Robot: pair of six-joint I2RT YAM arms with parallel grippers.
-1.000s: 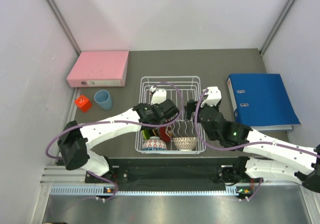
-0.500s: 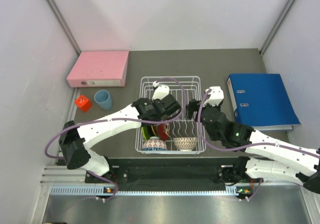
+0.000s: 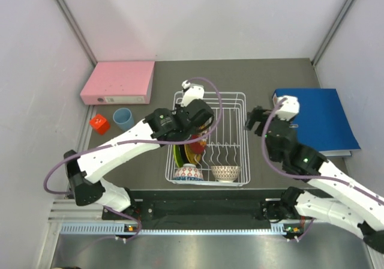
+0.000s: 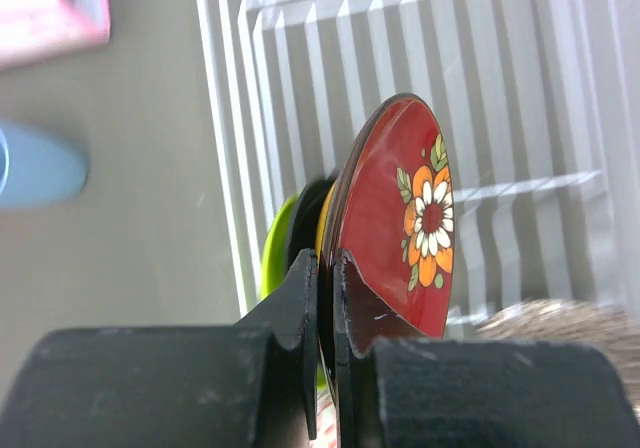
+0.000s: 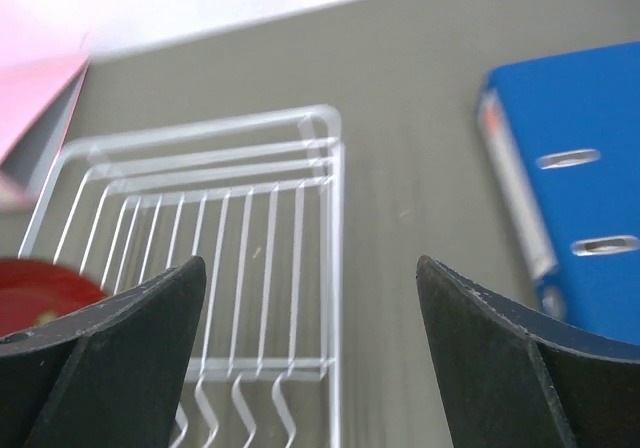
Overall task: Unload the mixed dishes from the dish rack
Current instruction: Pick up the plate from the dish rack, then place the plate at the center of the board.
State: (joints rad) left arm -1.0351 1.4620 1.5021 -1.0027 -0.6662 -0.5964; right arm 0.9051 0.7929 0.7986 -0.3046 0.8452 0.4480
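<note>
The white wire dish rack (image 3: pixel 231 110) stands mid-table. My left gripper (image 3: pixel 196 132) is shut on the rim of a dark red flowered plate (image 4: pixel 400 228), which it holds upright over the rack's left side; its pinch shows in the left wrist view (image 4: pixel 325 263). A yellow plate (image 4: pixel 325 208) and a lime green plate (image 4: pixel 273 263) stand just behind the red one. A blue patterned bowl (image 3: pixel 186 173) and a beige bowl (image 3: pixel 226 173) sit at the rack's near end. A pale blue cup (image 3: pixel 123 119) stands on the table to the left. My right gripper (image 3: pixel 258 122) is open and empty, just right of the rack (image 5: pixel 200 198).
A pink binder (image 3: pixel 118 81) lies at the back left, with a small red cube (image 3: pixel 99 123) next to the cup. A blue binder (image 3: pixel 318 122) lies to the right of the right gripper. Grey walls close in both sides and the back.
My left gripper has risen and moved back with the red plate. The right arm has drawn away from the rack to the right. The rack has shifted slightly right.
</note>
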